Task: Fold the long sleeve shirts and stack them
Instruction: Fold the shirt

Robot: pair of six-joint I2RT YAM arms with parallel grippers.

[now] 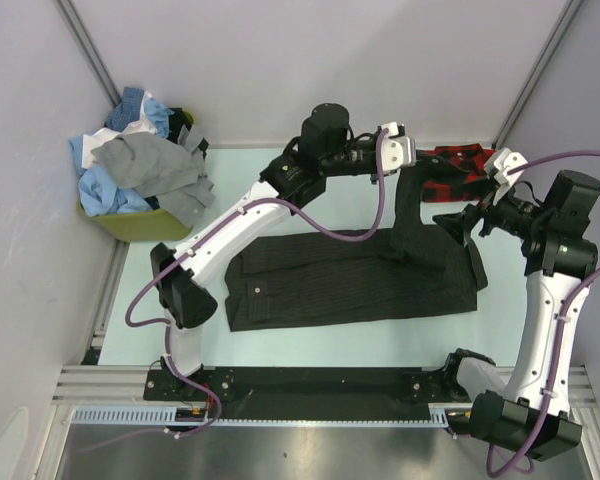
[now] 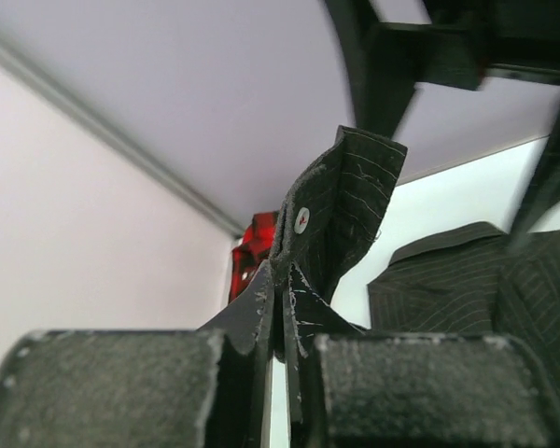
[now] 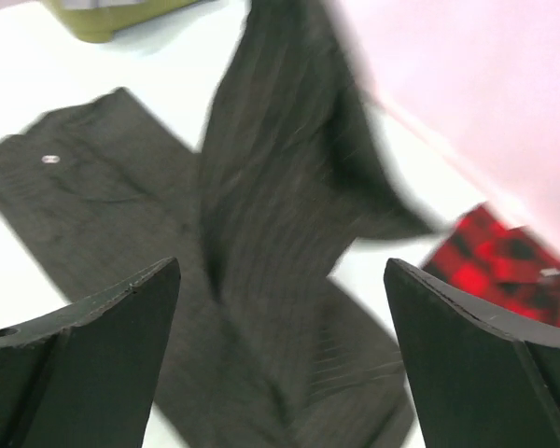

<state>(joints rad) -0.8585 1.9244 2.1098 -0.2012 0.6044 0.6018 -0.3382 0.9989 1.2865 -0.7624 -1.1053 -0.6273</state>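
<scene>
Evidently limp and light, charcoal shirt [image 1: 350,280] droops by its cuff [image 2: 341,205] from pinching left tool [image 2: 282,317]; right tool [image 3: 282,271] gapes empty, so seams grip best.

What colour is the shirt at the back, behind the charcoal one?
Red-and-black plaid shirt; clearest in the top external view.

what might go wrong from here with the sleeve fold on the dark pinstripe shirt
1. The left end effector pinches the sleeve cuff only near its edge, so a pull may slip it free.
2. The right end effector is open, facing the lifted sleeve with the dark pinstripe shirt body behind it. Closing there may catch both layers.
3. The red plaid shirt lies close beside the sleeve and might get dragged along.
</scene>
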